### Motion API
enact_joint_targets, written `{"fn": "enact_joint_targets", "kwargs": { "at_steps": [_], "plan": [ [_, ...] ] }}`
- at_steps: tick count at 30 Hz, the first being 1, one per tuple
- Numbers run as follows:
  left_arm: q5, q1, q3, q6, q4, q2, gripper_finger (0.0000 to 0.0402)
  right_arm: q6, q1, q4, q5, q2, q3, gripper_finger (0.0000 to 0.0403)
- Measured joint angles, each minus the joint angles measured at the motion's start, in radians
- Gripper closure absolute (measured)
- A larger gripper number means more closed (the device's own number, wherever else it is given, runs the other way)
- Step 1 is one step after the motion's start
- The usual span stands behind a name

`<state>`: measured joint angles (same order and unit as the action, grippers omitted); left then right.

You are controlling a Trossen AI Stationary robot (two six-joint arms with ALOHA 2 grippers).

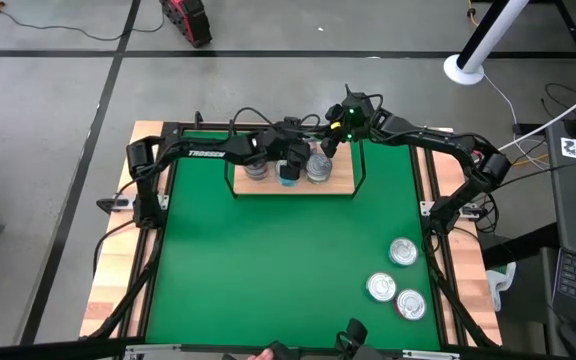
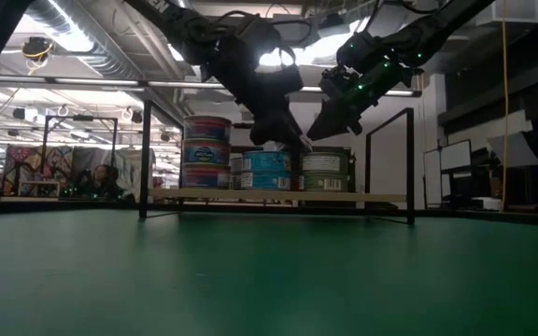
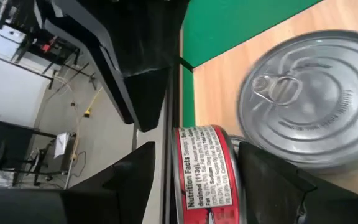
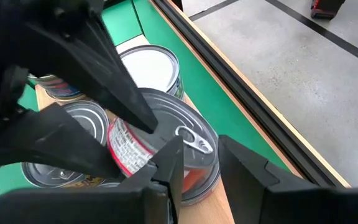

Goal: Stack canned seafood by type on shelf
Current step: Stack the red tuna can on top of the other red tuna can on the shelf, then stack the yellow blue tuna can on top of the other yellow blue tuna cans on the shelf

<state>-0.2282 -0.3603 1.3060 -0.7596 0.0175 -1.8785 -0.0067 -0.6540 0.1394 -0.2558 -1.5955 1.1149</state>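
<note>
The shelf (image 1: 340, 186) is a light-wood board with black wire uprights at the far side of the green mat. Tins stand on it in short stacks (image 2: 206, 154), (image 2: 269, 171), (image 2: 323, 171). My left gripper (image 1: 290, 165) (image 2: 292, 140) hangs over the middle of the board, shut on a red-sided tin (image 3: 204, 177). Beside it stands a tin with a silvery pull-tab lid (image 3: 316, 93). My right gripper (image 4: 201, 165) (image 2: 323, 126) hovers open over the board's right end, above that pull-tab tin (image 4: 185, 140), touching nothing. My left gripper reaches in from the left at a slant, with the red tin (image 3: 204, 177) between its two fingers. The tin is turned on edge, its labelled side (image 4: 126, 149) facing up. One finger (image 3: 269, 180) lies against a flat face. The other face's contact does not show plainly.
Three loose tins with pale lids lie on the mat near its right near corner (image 1: 402, 251), (image 1: 381, 287), (image 1: 411, 304). The two grippers are close together over the shelf. The wire uprights (image 2: 145, 159), (image 2: 411, 163) frame the board. The middle and left of the mat (image 1: 268, 270) hold nothing.
</note>
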Motion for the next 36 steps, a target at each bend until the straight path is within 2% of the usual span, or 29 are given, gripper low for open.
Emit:
{"fn": "enact_joint_targets", "kwargs": {
  "at_steps": [9, 25, 30, 36],
  "plan": [
    [0.069, 0.004, 0.0, 0.036, -0.015, 0.007, 0.0174, -0.001, 0.0, 0.031, 0.0, 0.0, 0.0, 0.0304],
    [0.071, 0.037, 0.002, 0.118, -0.007, 0.019, 0.0174, -0.028, -0.001, 0.045, 0.0, 0.005, 0.0, 0.0304],
    [0.071, 0.098, 0.002, 0.158, -0.005, 0.026, 0.0174, -0.029, 0.0, 0.06, 0.0, 0.069, 0.0, 0.0304],
    [0.07, 0.201, 0.002, 0.133, -0.006, 0.026, 0.0174, -0.029, 0.024, 0.16, 0.001, 0.222, 0.0, 0.0304]
  ]
}}
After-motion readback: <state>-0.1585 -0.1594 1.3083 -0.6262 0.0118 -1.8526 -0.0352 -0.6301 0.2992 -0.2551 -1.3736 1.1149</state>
